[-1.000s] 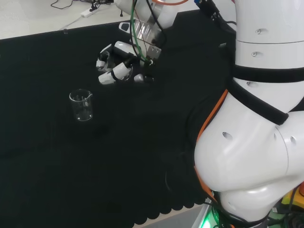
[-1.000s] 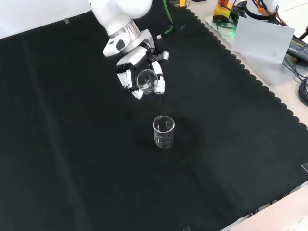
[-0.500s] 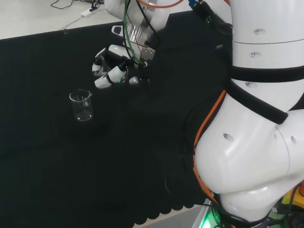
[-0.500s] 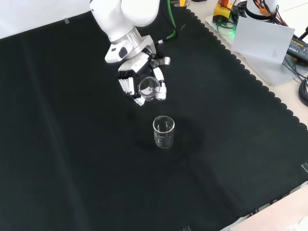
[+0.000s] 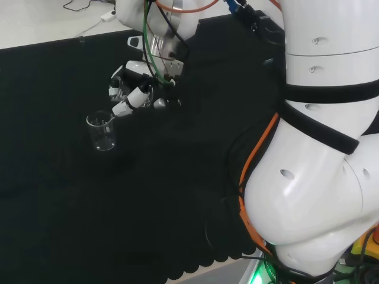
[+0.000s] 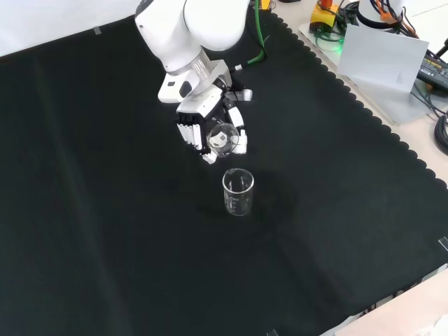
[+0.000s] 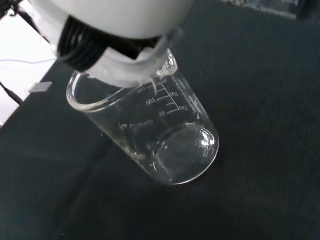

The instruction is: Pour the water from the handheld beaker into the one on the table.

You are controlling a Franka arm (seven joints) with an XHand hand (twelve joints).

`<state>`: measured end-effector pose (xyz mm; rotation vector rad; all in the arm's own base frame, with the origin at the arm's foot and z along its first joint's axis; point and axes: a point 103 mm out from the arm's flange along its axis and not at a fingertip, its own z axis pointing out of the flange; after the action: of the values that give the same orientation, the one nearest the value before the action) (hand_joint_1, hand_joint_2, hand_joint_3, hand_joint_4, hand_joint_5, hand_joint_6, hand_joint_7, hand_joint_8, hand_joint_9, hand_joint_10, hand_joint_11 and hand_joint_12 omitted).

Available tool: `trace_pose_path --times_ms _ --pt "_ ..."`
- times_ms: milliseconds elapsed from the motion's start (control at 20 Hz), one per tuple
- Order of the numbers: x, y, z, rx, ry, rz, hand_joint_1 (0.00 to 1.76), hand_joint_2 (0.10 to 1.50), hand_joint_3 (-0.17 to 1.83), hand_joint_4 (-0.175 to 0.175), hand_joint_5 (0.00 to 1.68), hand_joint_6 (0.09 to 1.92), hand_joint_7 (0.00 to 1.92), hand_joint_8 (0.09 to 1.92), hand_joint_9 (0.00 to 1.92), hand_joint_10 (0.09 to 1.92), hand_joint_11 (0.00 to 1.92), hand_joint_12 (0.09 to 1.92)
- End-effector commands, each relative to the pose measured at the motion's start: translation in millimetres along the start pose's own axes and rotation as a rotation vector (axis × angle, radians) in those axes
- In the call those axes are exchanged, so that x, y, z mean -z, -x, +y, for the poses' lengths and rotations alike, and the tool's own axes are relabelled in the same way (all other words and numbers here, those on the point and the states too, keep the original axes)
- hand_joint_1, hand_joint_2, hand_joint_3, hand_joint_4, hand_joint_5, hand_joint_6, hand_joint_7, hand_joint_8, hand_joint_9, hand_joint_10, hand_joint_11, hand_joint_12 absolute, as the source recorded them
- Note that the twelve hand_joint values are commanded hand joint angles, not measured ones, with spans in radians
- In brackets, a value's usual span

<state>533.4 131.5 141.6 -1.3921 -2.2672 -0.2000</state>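
The hand (image 6: 203, 126) has its fingers curled round the tilted handheld beaker (image 6: 220, 137), near the standing beaker (image 6: 238, 192) mid-tabletop. If its lip sits short of that rim when tipped further, water would likely spill onto the cloth (image 6: 105, 210).

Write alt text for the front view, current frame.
A black and white robot hand holds a clear beaker above the black cloth, just behind a second clear beaker standing upright on the cloth. The white arm enters from the top.

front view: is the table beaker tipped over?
No, the table beaker stands upright on the black cloth, just below the hand with its held beaker.
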Motion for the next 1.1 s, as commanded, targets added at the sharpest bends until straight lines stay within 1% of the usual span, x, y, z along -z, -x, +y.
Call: trace_pose_path --times_ms 50,250,450,600,650,700,750,900,1100 --pt "-11.6 -12.0 10.2 0.000 -0.037 -0.062 1.11 0.64 0.75 0.175 1.21 0.84 1.72 0.47 1.73 0.34 1.41 0.76" --pt "-5.2 -10.6 6.9 0.010 -0.033 -0.064 1.11 0.64 0.75 0.175 1.21 0.84 1.72 0.47 1.73 0.34 1.41 0.76" --pt "-1.2 -8.8 4.7 0.002 -0.039 -0.071 1.11 0.64 0.75 0.175 1.20 0.84 1.72 0.47 1.73 0.34 1.41 0.76" --pt "-3.3 -13.2 8.4 -0.005 -0.044 -0.097 1.11 0.64 0.75 0.175 1.20 0.84 1.72 0.47 1.73 0.34 1.41 0.76" --pt "-3.8 -14.2 9.4 0.004 -0.048 -0.099 1.11 0.64 0.75 0.175 1.20 0.84 1.72 0.47 1.73 0.34 1.41 0.76" --pt "-3.9 -20.3 13.6 0.011 -0.059 -0.110 1.11 0.64 0.75 0.175 1.20 0.84 1.72 0.47 1.73 0.34 1.41 0.76" --pt "-2.8 -20.0 12.9 0.011 -0.063 -0.117 1.11 0.64 0.75 0.175 1.20 0.85 1.72 0.47 1.73 0.34 1.41 0.76" --pt "-2.3 -16.2 9.4 0.001 -0.074 -0.130 1.11 0.64 0.75 0.175 1.20 0.85 1.72 0.47 1.73 0.34 1.41 0.76" --pt "-6.4 -20.2 11.9 -0.014 -0.082 -0.143 1.11 0.64 0.75 0.175 1.20 0.85 1.72 0.47 1.73 0.34 1.41 0.76"
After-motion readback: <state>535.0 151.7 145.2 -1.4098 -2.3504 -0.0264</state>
